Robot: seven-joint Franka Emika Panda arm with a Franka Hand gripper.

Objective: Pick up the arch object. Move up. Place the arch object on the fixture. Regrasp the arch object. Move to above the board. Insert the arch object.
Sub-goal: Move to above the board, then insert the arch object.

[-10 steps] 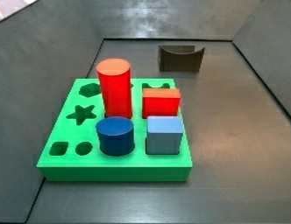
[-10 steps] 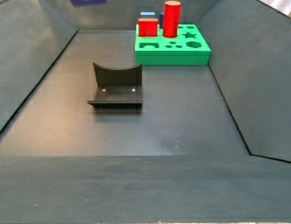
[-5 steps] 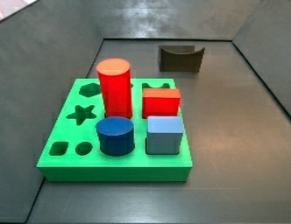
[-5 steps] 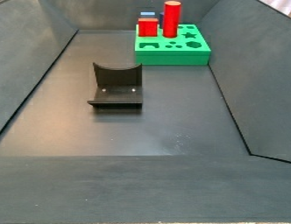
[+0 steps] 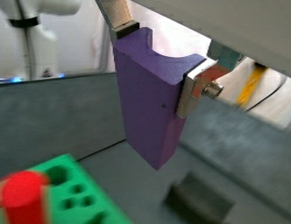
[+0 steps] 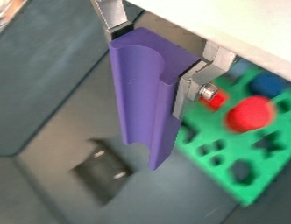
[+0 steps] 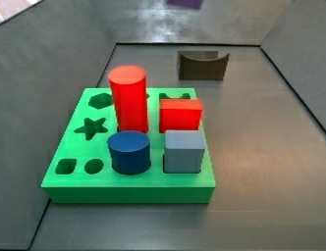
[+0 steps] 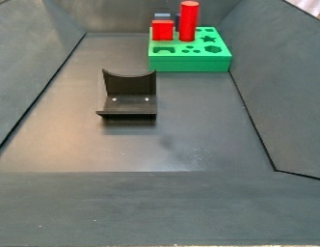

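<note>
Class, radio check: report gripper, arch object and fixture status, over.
Gripper high above the floor, shut on the arch object. Arch object hanging upright, clear of everything. Fixture bare, nothing on it. Board untouched.

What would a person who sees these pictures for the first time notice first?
The long purple arch object, gripped between the flat silver fingers of the gripper, hangs high above the floor and fills both wrist views. Below it, a side view shows the bright green board with its tall red cylinder. Apart from it, the dark L-shaped fixture stands with nothing on it.
</note>
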